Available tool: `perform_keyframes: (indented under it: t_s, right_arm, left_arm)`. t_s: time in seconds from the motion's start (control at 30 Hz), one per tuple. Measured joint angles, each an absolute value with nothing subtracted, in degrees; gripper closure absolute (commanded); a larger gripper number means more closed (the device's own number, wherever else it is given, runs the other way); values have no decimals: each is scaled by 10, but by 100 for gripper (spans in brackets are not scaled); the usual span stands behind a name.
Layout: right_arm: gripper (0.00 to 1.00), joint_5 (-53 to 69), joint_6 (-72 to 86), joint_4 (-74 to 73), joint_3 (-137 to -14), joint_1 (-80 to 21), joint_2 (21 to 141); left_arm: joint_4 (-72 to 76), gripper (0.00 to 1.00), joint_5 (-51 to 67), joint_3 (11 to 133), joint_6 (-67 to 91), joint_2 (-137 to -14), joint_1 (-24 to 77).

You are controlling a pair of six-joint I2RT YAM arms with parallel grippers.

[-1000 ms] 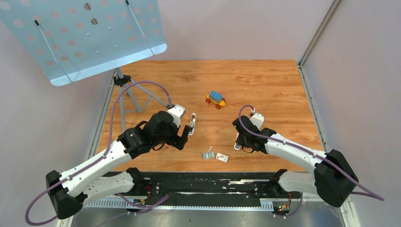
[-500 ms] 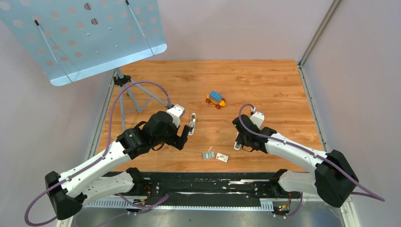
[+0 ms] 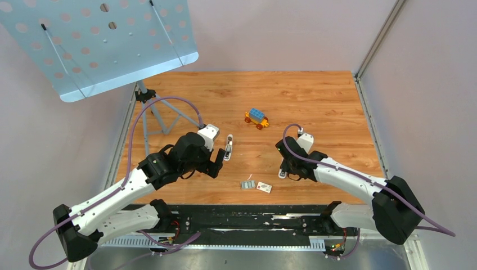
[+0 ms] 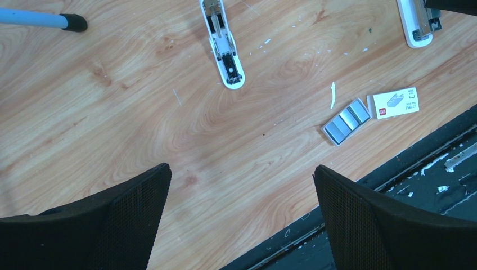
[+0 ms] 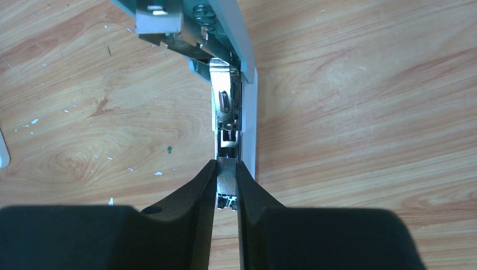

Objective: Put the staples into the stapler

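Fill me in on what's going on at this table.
The right gripper is pinching a small block of staples in the metal channel of a white stapler that lies opened on the wooden table. The left gripper hangs open above the table, holding nothing, with a second stapler lying open ahead of it. The rest of the staples lie in a small tray near the table's front edge beside a small white box, and neither gripper is touching them.
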State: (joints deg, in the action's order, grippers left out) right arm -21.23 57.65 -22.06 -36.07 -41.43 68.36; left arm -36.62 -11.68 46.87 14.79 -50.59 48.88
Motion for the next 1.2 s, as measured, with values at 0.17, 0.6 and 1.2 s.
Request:
perform_keyframes:
  t_s: [0.17,0.6,1.2]
  right_arm:
    - [80,-213,576,-219,-361,-414,688]
    - [79,-213,572,-218,-361,-414,689]
    - [74,-212,557,-219,-368,-414,708]
  left_arm:
    - [-366,0,-117,469,148,-505,489]
    - [-366,0,-117,469,148,-505,489]
    - [-366,0,-117,469,148,-503,489]
